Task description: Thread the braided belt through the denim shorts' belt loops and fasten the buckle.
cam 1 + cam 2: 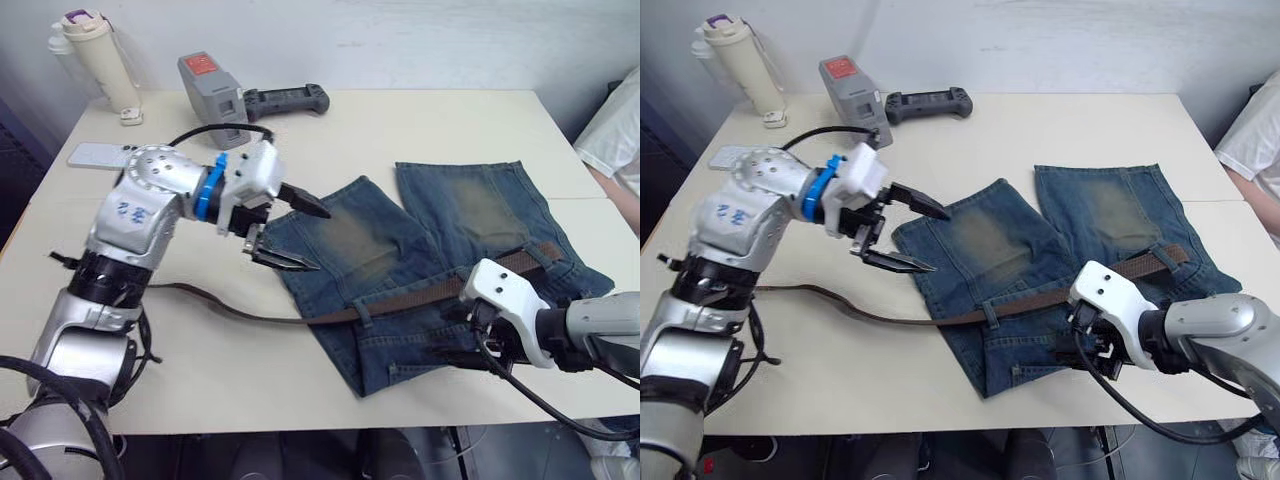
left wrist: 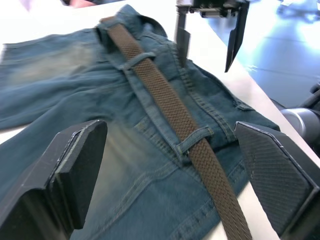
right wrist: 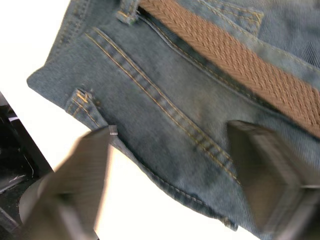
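The denim shorts (image 1: pixel 440 240) lie flat on the table, waistband toward the front edge. The braided belt (image 1: pixel 410 297) runs along the waistband under a belt loop (image 2: pixel 192 141), and its thin tail (image 1: pixel 215 303) trails left across the table. Its other end (image 1: pixel 548 250) rests on the shorts' right side. The buckle is hidden. My left gripper (image 1: pixel 318 240) hovers open above the table, its fingertips over the shorts' left leg, holding nothing. My right gripper (image 2: pixel 207 45) stands open over the waistband near the front edge, its fingers (image 3: pixel 75 190) either side of bare denim below the belt.
At the table's back left stand a white bottle (image 1: pixel 100 60), a grey device (image 1: pixel 212 88), a black controller (image 1: pixel 285 100) and a flat white handset (image 1: pixel 95 153). A person's white sleeve (image 1: pixel 615 130) shows at the right edge. The table's front edge (image 1: pixel 250 425) is close below the shorts.
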`<control>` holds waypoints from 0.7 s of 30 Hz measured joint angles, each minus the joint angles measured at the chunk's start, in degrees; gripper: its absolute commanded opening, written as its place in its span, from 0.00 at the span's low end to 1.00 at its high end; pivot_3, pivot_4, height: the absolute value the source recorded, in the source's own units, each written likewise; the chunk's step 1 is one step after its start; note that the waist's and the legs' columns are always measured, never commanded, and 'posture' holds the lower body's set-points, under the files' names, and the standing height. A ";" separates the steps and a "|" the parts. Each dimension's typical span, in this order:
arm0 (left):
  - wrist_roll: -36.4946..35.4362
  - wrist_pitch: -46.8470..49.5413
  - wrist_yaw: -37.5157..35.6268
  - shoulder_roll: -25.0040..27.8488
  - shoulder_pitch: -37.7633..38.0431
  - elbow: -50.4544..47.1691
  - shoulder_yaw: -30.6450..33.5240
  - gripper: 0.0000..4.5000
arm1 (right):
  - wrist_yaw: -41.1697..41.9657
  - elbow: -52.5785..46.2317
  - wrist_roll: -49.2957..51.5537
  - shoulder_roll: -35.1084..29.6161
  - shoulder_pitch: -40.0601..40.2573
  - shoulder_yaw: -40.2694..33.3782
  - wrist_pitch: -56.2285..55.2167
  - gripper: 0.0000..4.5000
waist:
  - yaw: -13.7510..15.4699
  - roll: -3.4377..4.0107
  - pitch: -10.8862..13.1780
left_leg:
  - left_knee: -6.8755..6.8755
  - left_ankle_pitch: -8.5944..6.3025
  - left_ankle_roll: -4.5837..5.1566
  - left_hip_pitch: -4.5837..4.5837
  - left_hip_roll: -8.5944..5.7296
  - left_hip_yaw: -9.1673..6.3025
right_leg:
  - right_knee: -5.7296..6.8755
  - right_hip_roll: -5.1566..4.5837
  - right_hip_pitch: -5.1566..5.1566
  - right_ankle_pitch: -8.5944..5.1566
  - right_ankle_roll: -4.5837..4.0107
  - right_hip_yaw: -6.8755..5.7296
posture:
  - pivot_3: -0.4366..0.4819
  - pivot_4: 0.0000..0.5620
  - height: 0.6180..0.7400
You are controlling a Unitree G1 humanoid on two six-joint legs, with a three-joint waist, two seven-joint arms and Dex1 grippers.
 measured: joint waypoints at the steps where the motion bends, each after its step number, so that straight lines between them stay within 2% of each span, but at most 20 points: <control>1: 0.84 0.09 -0.69 -2.19 -0.04 -0.12 -1.76 1.00 | 0.04 -0.94 0.50 -0.66 1.58 -2.21 1.03 0.99 | 0.19 0.01 0.01 | -0.01 0.00 0.00 -0.02 0.00 -0.01 | -0.03 0.00 0.01 0.00 0.00 -0.01 | 0.48 0.27 1.00; 3: 2.20 0.10 -1.44 -6.73 0.55 -0.77 -5.44 1.00 | 0.35 -2.78 1.18 -2.18 4.12 -7.08 2.76 0.99 | 0.34 -0.02 0.03 | 0.07 -0.02 0.04 -0.07 -0.01 -0.02 | -0.06 -0.01 0.03 0.00 0.00 -0.01 | 0.48 0.27 1.00; 7: 5.64 -2.93 -1.93 -12.13 3.20 -3.20 -10.22 1.00 | 3.42 -5.34 1.66 -5.62 10.99 -18.36 6.91 0.99 | 0.46 -0.02 0.03 | 0.12 -0.03 0.06 -0.05 -0.01 -0.04 | -0.02 -0.01 0.05 0.01 -0.01 -0.01 | 0.48 0.27 1.00; 12: 10.10 -7.65 -0.86 -16.76 4.96 -3.83 -13.58 1.00 | 8.56 -6.92 3.87 -6.67 16.69 -29.63 12.01 0.99 | 0.23 0.01 0.01 | 0.18 -0.05 0.08 0.00 -0.01 -0.06 | -0.06 -0.01 0.11 0.01 -0.01 0.00 | 0.48 0.27 1.00; 15: 15.67 -12.25 2.12 -20.35 6.95 -2.49 -17.78 1.00 | 10.77 -7.59 4.84 -8.74 20.22 -35.91 14.86 0.99 | 0.57 0.01 0.00 | 0.27 -0.09 0.15 -0.02 -0.02 -0.08 | -0.07 -0.02 0.16 0.02 -0.02 -0.01 | 0.48 0.27 1.00; 17: 20.65 -16.26 4.53 -21.61 8.15 0.07 -21.14 1.00 | 11.28 -7.65 4.76 -10.06 22.40 -39.28 15.39 0.99 | 0.57 0.01 0.01 | 0.30 -0.10 0.16 -0.01 -0.02 -0.08 | -0.27 -0.02 0.16 0.02 -0.02 -0.01 | 0.48 0.27 1.00; 21: 25.83 -19.97 7.24 -21.25 9.41 3.04 -22.61 1.00 | 12.42 -7.66 4.71 -11.24 26.32 -44.28 15.60 0.99 | 0.25 0.02 0.00 | 0.28 -0.10 0.16 0.00 0.00 -0.08 | -0.26 -0.02 0.15 0.02 -0.03 -0.01 | 0.48 0.27 1.00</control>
